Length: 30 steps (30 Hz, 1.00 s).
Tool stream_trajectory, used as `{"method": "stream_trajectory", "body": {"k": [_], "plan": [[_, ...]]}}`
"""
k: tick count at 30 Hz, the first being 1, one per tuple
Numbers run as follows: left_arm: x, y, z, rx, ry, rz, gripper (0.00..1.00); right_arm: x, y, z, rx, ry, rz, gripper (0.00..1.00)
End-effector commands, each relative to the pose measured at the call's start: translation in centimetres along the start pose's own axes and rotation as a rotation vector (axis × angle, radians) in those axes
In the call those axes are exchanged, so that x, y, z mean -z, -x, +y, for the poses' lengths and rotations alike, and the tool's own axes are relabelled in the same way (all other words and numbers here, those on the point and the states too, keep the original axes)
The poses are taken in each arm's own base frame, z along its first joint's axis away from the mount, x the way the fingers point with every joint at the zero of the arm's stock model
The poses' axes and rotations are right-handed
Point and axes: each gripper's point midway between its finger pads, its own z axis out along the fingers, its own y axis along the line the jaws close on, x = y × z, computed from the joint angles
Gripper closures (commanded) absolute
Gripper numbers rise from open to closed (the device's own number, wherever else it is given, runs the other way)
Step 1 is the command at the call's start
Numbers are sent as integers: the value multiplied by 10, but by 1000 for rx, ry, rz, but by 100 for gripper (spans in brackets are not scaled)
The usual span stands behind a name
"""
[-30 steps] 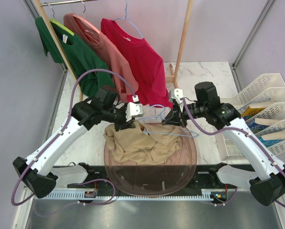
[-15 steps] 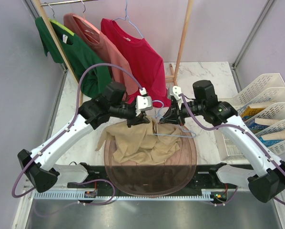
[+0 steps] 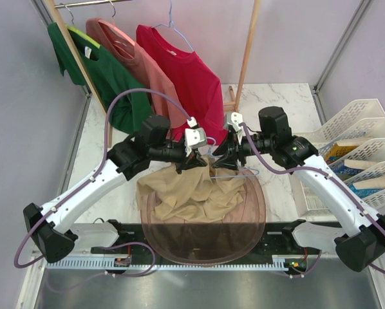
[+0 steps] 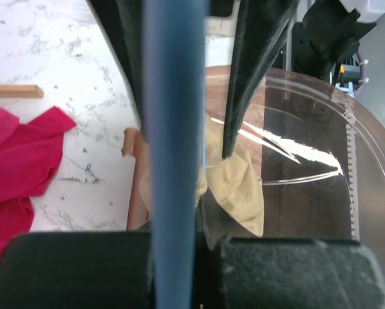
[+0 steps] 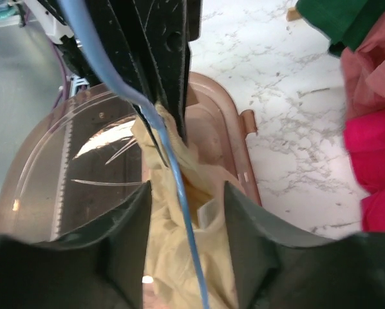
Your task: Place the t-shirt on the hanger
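Observation:
The tan t-shirt (image 3: pixel 192 196) lies bunched over a brown tub, one peak of it lifted to my left gripper (image 3: pixel 194 162). In the left wrist view the light-blue hanger (image 4: pixel 173 129) wire runs straight between the closed fingers of my left gripper (image 4: pixel 183 235), which is shut on it. Tan t-shirt (image 4: pixel 241 187) fabric hangs just past the tips. My right gripper (image 3: pixel 219 161) faces the left one closely. In the right wrist view my right gripper (image 5: pixel 186 190) stands open. The hanger (image 5: pixel 183 206) wire passes free between its fingers, above the t-shirt (image 5: pixel 173 257).
A translucent brown tub (image 3: pixel 244 225) sits at the near middle of the marble table. Red (image 3: pixel 192 77), salmon (image 3: pixel 125 48) and green (image 3: pixel 115 77) shirts hang on a wooden rack (image 3: pixel 247 51) behind. White baskets (image 3: pixel 366 148) stand at the right.
My left gripper moved right and up, lifting the t-shirt, and shut on the hanger wire. My right gripper, shut on the hanger before, has opened off it.

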Motion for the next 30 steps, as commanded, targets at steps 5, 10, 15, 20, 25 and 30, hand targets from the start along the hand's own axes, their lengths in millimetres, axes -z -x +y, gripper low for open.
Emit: {"method": "stream_trajectory", "body": {"k": [5, 10, 15, 20, 25, 30], "plan": [[38, -6, 1, -55, 84, -29, 98, 51, 13, -30, -96, -240, -4, 8], [43, 4, 20, 5, 195, -47, 98, 89, 0, -30, -248, -322, -53, 12], [43, 11, 39, 90, 288, -59, 98, 106, -18, -5, -83, -410, -14, 44], [35, 9, 45, 172, 299, -67, 98, 105, -56, -18, 36, -499, 141, 62], [32, 3, 48, 224, 318, -59, 98, 80, -67, -29, 90, -568, 211, 50], [41, -2, 67, 283, 390, -61, 98, 40, -70, -23, 191, -521, 281, 46]]}}
